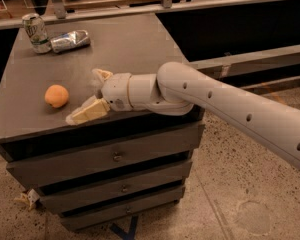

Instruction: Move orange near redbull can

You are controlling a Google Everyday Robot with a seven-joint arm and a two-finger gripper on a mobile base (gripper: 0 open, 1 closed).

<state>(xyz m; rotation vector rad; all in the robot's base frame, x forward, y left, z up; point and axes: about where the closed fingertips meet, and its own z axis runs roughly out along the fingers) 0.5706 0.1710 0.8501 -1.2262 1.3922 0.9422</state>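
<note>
The orange (56,95) sits on the grey cabinet top (125,49) near its front left. The redbull can (70,41) lies on its side at the back left, silver and crinkled. My gripper (85,96) is open, its two cream fingers spread wide, just right of the orange and apart from it. One finger (87,112) reaches low toward the front edge; the other (101,75) points up behind. The white arm (215,109) comes in from the right.
A stouter can with green-and-white print (36,32) stands upright just left of the redbull can. The cabinet has several drawers (115,156) below. A rail (165,4) runs behind the cabinet.
</note>
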